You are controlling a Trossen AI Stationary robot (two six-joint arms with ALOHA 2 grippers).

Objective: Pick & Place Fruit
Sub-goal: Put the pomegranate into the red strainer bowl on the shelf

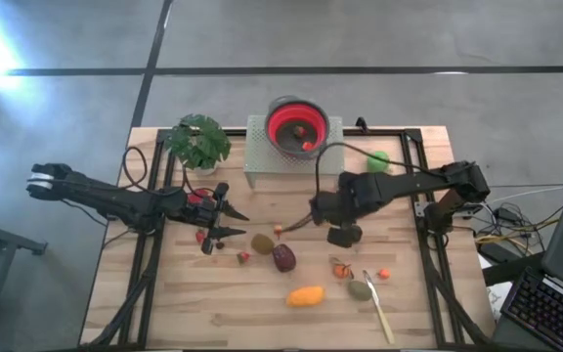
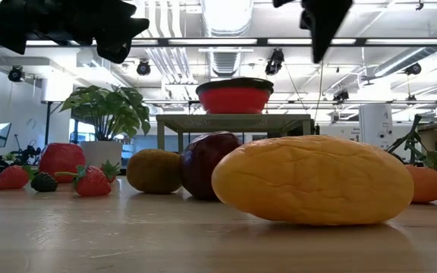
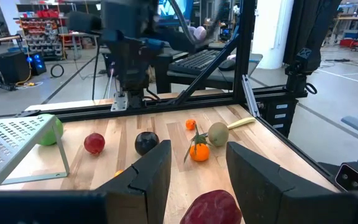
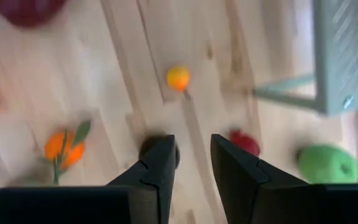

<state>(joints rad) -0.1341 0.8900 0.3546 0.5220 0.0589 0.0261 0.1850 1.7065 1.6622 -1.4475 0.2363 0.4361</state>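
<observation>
Fruit (image 1: pixel 283 257) lies scattered across the table (image 1: pixel 164 313) as the right gripper (image 4: pixel 191 163) hovers above it, fingers parted and empty, apparently lining up on a small dark piece (image 3: pixel 146 142); a descent seems next. The left gripper (image 3: pixel 194 180), open and empty, waits near a maroon piece (image 3: pixel 210 208).

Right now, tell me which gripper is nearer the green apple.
Right. The right gripper hangs over mid-table, with the green apple toward the table's right rear corner. The left gripper is farther off, left of centre.
</observation>
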